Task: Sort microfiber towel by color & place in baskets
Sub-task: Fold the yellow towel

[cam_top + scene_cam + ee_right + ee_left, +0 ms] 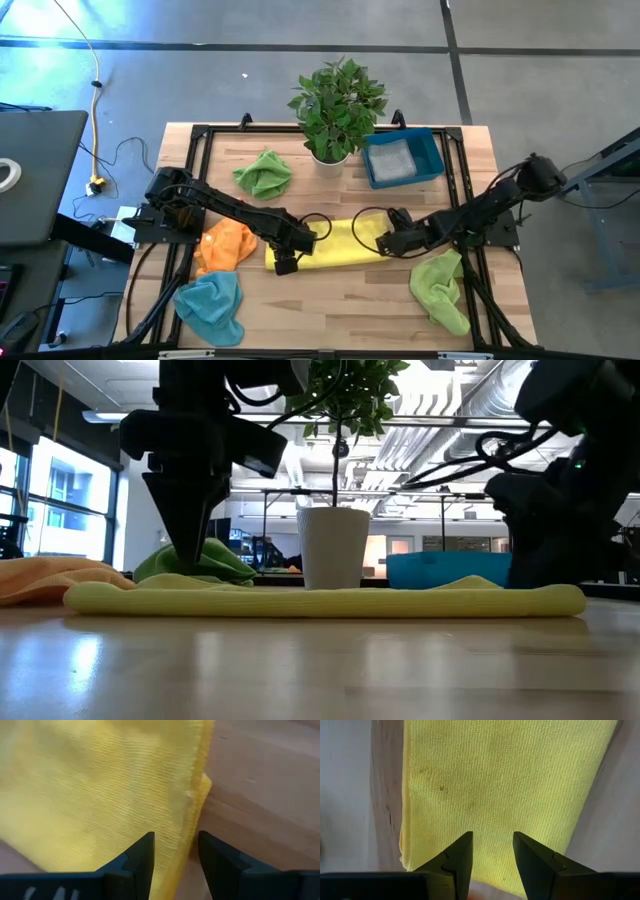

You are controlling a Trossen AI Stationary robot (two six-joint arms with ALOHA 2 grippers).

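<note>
— Bare wood of the bench (320,670) fills the foreground at table height, and just behind it lies the yellow towel (330,598), flat and stretched wide across the planks.

— Where are the two grippers?

— One at each end of it. From above, the left gripper (287,262) stands over the towel's left end and the right gripper (384,240) over its right end. Each wrist camera shows its own pair of dark fingers spread apart with yellow cloth (505,785) showing in the gap — the jaws are parted, not pinching anything that I can see.

— And the right one?

— Same story: fingers apart, poised at the towel's folded edge (100,795), with bare wood beside it.

— What about the basket?

— A dark teal-blue basket (434,152) sits near the far edge of the bench, right of the potted plant (335,105) (white pot, leafy top). Something pale grey (393,160) lies inside it; I cannot tell what it is.

— Other towels?

— Four, all crumpled. A green towel (264,173) left of the plant, an orange towel (226,244) just beside the left arm, a light blue towel (211,306) near the front left corner, and a lime-green towel (441,286) at the front right — well apart from the basket.
</note>
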